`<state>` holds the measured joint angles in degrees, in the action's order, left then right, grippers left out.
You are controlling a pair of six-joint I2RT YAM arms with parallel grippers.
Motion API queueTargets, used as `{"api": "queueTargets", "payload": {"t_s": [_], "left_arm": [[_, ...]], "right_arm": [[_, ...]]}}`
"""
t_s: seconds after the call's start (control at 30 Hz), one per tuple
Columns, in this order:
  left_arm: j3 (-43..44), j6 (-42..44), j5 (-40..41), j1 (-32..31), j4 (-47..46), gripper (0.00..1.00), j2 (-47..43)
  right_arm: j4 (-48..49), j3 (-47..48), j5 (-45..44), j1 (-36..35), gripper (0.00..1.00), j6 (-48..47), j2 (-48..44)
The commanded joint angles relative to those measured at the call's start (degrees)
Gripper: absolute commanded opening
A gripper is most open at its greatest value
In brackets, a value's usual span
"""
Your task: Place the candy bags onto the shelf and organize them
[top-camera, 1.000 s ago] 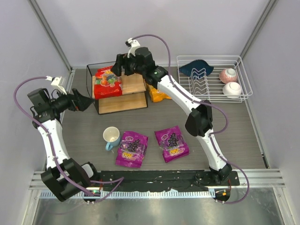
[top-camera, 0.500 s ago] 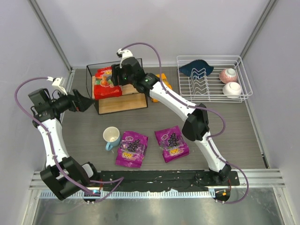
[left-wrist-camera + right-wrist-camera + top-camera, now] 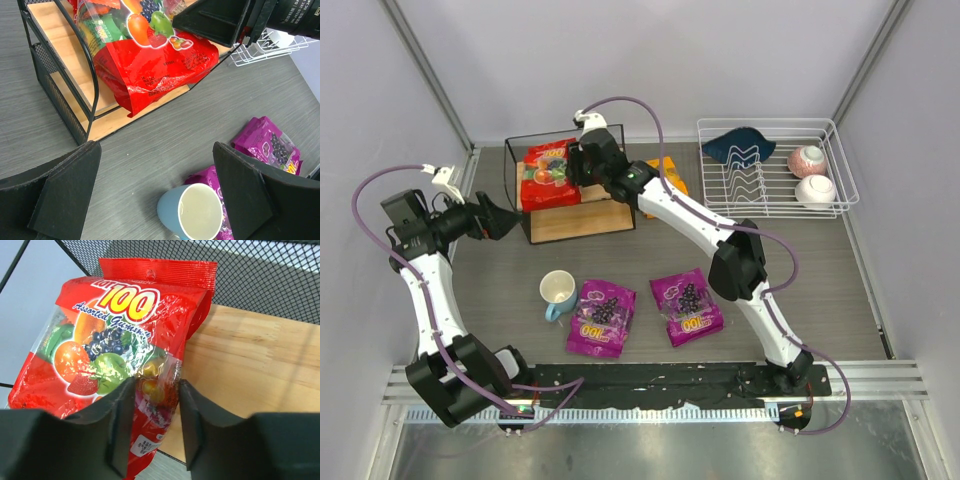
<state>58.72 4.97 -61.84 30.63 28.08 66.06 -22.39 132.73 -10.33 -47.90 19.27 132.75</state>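
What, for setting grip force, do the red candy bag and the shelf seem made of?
The red candy bag looks like thin glossy plastic film: crinkles, bright glare, a clear window. The shelf boards look like light wood, matte, with visible grain, though possibly laminate. Its frame seems black-coated metal wire and mesh.

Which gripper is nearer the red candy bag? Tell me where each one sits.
Right. The right gripper is on the red candy bag, pinching its edge atop the shelf. The left gripper hangs open off the shelf's left side, clear of the bag.
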Motion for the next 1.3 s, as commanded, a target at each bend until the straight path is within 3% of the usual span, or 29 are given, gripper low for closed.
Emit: {"api": "queueTargets", "payload": {"t_s": [0.0,0.17,0.67,0.97,1.27], "left_arm": [[1.2,1.1,-1.4,0.4,0.7,1.00,-0.8],[1.4,2.3,-1.1,0.4,1.8,1.00,-1.0],[1.4,3.4,-1.1,0.4,2.8,1.00,-1.1],[1.4,5.0,-1.2,0.4,4.1,1.00,-1.2],[1.4,5.2,-1.3,0.4,4.2,1.00,-0.8]], "right_arm": [[3.5,-0.4,2.8,-0.2,0.40,1.2,-3.0],[6.0,-0.5,5.1,-0.2,0.29,2.4,-2.7],[8.2,1.7,10.4,-0.2,0.28,2.7,0.0],[9.5,2.2,13.3,0.2,0.36,-0.9,0.9],[9.5,1.5,10.9,1.2,0.59,0.2,1.2]]}}
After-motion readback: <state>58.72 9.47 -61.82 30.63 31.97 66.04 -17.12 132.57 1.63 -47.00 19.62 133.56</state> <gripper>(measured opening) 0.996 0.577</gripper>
